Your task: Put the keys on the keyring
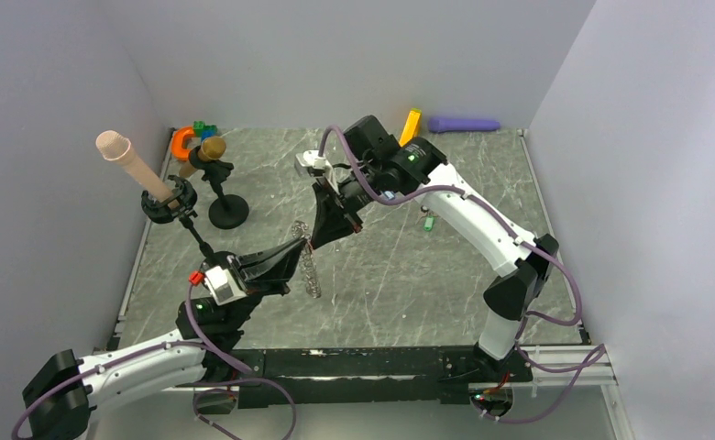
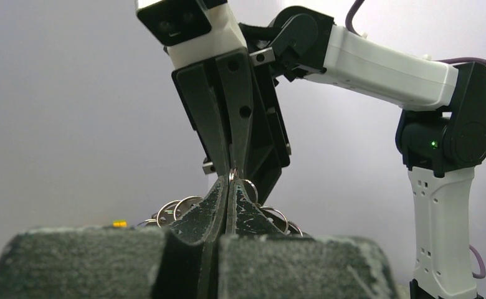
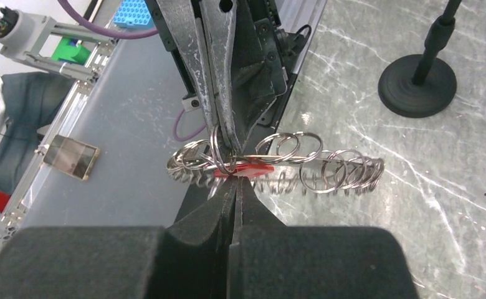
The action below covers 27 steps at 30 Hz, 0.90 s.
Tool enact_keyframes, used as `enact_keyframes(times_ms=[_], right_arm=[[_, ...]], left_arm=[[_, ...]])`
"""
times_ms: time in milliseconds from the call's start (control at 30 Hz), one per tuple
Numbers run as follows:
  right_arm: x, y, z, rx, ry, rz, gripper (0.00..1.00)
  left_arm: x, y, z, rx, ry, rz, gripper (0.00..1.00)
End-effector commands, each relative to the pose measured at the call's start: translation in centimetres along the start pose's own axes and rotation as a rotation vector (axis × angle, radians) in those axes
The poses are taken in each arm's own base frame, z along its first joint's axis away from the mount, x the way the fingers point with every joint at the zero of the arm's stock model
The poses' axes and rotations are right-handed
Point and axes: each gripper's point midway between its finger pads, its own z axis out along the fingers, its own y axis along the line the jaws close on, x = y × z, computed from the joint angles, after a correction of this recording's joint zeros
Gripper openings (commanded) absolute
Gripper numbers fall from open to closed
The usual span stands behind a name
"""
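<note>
1. The red key (image 3: pixel 243 169) could be lost from the right gripper (image 3: pixel 234 187). It is pinched only at the very fingertips, so a sideways push against a wire loop might twist it free.
2. The keyring (image 3: pixel 278 163) could be swung or tugged out of hold. It is gripped by a single loop in the closed left gripper (image 3: pixel 223 142), and the rest hangs slack, so any pressure from the key is likely to be absorbed by the chain instead of opening a loop.
3. The two sets of fingertips are set tip to tip, almost touching. A small misjudged advance could knock them together and shake both grips loose.
4. The right claw is seen closed on the red key, and the left claw closed on the keyring. Neither is open.
5. The keyring is seen as a floppy run of thin silver split rings, overlapped like a loose coil and sagging at its free end. The red key is a small flat tag, seen edge-on against those rings.
6. Taken from the round black stand base (image 1: pixel 228 213), the keyring is held up off the table (image 1: pixel 445 284), to the right of the base and nearer the arm mounts. The green key (image 1: pixel 429 223) lies on the table farther right again, well apart from the base.
</note>
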Motion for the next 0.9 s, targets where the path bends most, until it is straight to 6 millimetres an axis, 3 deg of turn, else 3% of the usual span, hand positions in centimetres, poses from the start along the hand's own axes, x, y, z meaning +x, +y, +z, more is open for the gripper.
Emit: enact_keyframes(times_ms=[0, 167, 267, 367, 567, 867], right_arm=[[-0.1, 1.9, -0.1, -0.015, 0.006, -0.039, 0.04], [0.0, 2.3, -0.5, -0.016, 0.016, -0.057, 0.13], [-0.9, 2.1, -2.0, 0.016, -0.001, -0.091, 0.28], [-2.1, 1.5, -4.0, 0.057, -0.033, -0.127, 0.33], [-2.8, 2.4, -4.4, 0.006, -0.066, -0.186, 0.32], [-2.7, 2.4, -2.5, -0.025, -0.046, -0.202, 0.15]], left_arm=[[-3.9, -0.7, 1.6, 0.033, -0.128, 0.005, 0.0], [-3.7, -0.7, 1.6, 0.035, -0.127, 0.0, 0.0], [-3.2, -0.7, 1.5, 0.034, -0.105, -0.001, 0.0], [-2.7, -0.7, 1.4, 0.032, -0.072, 0.001, 0.0], [-1.7, -1.1, 1.5, 0.056, 0.016, 0.009, 0.0], [-0.7, -1.2, 1.9, 0.059, 0.086, -0.003, 0.0]])
